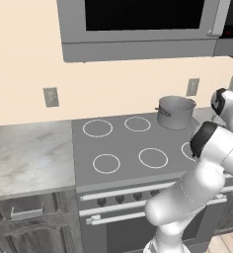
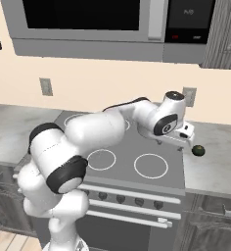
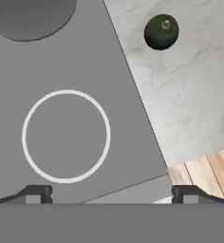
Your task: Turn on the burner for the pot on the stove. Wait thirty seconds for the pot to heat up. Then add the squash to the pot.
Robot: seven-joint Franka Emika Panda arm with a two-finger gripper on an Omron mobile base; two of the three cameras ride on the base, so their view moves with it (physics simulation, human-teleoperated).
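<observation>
gripper [image 3: 112, 192]: jaws wide apart, nothing held, tips cut off at bottom edge
pot [image 3: 31, 19]: upper left, cropped, plain grey metal
squash [image 3: 161, 32]: dark green, roundish, on marbled counter [image 3: 190, 95]

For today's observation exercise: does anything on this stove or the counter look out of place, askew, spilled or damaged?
Nothing stands out. The pot stands upright at the back right of the stove, and the squash lies whole on the marble counter beside it. No spills show. The gripper hangs open above the stove's edge.

The pot [image 1: 175, 112] stands on the stove [image 1: 123, 148]'s back right burner; the squash [image 3: 161, 32] lies on the marble counter [image 3: 194, 95] beside it.
</observation>
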